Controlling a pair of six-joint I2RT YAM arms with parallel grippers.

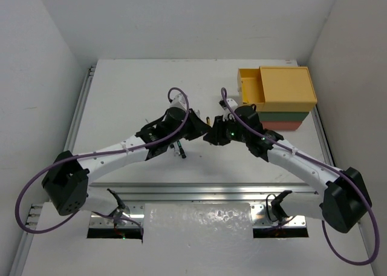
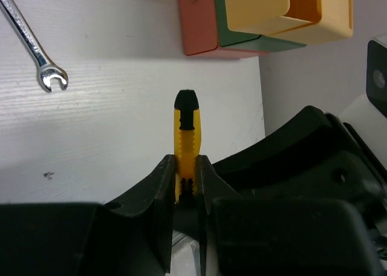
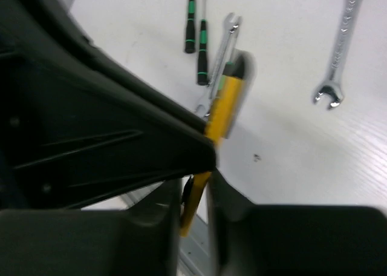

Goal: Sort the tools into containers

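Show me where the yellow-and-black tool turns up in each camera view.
Top external: yellow-and-black tool, a small speck near centre.
Left wrist: centre, vertical.
Right wrist: centre, slanted, blurred.
Shared landmark: silver wrench, upper left in left wrist, upper right in right wrist; barely seen from top.
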